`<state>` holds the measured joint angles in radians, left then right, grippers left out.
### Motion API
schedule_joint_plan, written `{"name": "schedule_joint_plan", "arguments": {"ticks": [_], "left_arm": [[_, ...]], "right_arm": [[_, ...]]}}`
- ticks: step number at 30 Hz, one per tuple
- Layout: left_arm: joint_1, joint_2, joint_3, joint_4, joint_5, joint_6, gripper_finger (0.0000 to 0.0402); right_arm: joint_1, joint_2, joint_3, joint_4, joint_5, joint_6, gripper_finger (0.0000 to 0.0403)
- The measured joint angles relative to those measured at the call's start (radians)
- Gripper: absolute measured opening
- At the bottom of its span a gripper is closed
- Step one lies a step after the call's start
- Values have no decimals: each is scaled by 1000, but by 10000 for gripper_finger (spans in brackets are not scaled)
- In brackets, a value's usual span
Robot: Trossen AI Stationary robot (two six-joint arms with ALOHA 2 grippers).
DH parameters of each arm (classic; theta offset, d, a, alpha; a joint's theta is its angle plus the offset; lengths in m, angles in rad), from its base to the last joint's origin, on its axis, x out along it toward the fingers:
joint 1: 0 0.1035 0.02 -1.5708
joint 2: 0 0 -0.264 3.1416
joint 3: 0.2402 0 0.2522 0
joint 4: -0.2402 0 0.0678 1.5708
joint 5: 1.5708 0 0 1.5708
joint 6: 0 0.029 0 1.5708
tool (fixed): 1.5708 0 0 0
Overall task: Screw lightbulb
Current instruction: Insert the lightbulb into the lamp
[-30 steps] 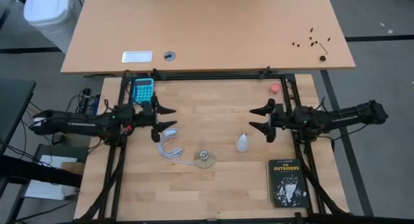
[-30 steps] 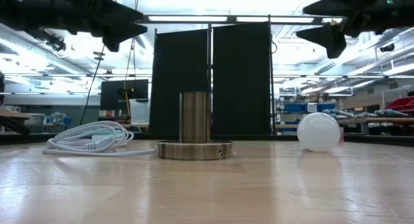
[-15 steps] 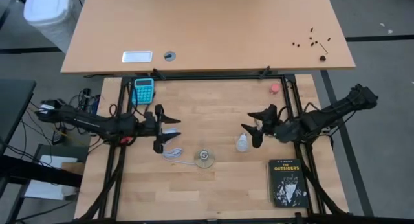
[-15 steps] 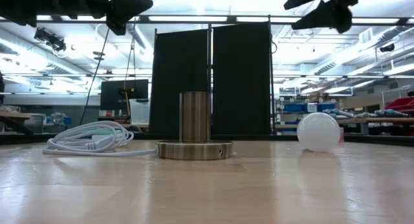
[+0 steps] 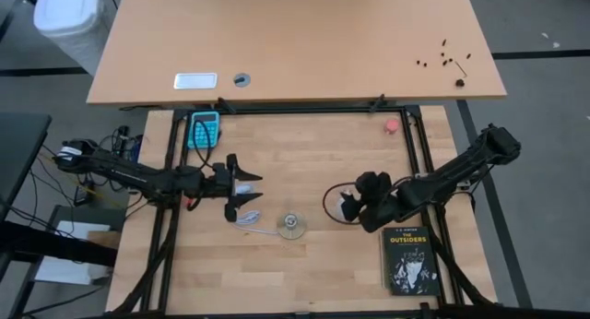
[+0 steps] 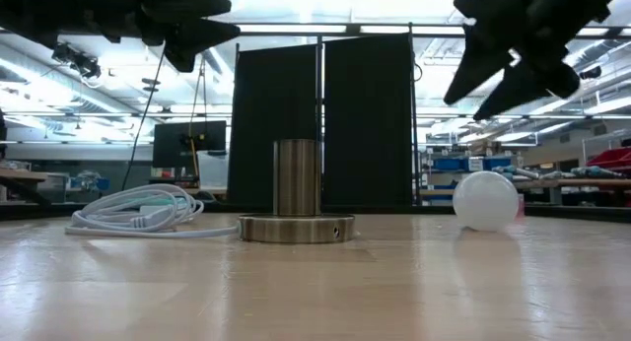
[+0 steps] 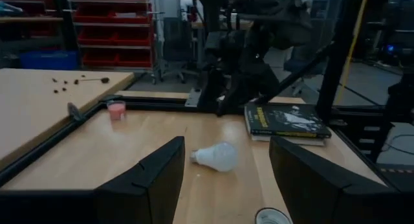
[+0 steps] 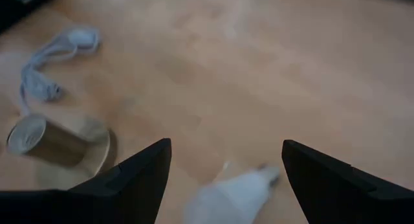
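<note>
The lightbulb [image 5: 346, 203] is seen lying on its side on the wooden tabletop [image 5: 313, 162], right of centre; one bulb is counted. Toward the near edge, close to the near right corner, one black book [image 5: 408, 260] lies flat. One silvery socket [image 5: 291, 226] stands near the middle of the tabletop, left of the lightbulb and apart from it, and one white coiled cord [image 5: 243, 214] lies just beside the socket on its left.

The right gripper [image 5: 343, 201] is held above the lightbulb with its fingers spread wide; nothing is gripped, and in the right wrist view the bulb [image 8: 236, 195] shows between the two dark fingers [image 8: 136, 179], with no contact visible. In the low view the right gripper [image 6: 488, 90] hangs clear above the bulb [image 6: 486, 200].

The left gripper [image 5: 248, 189] hovers over the cord, its fingers parted and empty, raised off the tabletop.

Farther off, one blue calculator [image 5: 204, 129] rests by the far left corner, and one small pink-red round object [image 5: 392, 126] sits near the far right corner. Two arms are counted.
</note>
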<state>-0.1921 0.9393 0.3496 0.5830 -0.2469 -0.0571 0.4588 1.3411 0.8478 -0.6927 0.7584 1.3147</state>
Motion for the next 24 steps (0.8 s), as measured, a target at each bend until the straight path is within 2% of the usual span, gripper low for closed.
{"name": "schedule_joint_plan", "arguments": {"ticks": [10, 18, 24], "left_arm": [[0, 0, 0, 0, -3, 29, 232], [0, 0, 0, -2, -37, 53, 245], [3, 0, 0, -11, -41, 53, 245]], "right_arm": [[66, 48, 0, -1, -90, 171, 306], [68, 49, 0, 7, -151, 221, 306], [52, 133, 0, 50, -195, 227, 306]]}}
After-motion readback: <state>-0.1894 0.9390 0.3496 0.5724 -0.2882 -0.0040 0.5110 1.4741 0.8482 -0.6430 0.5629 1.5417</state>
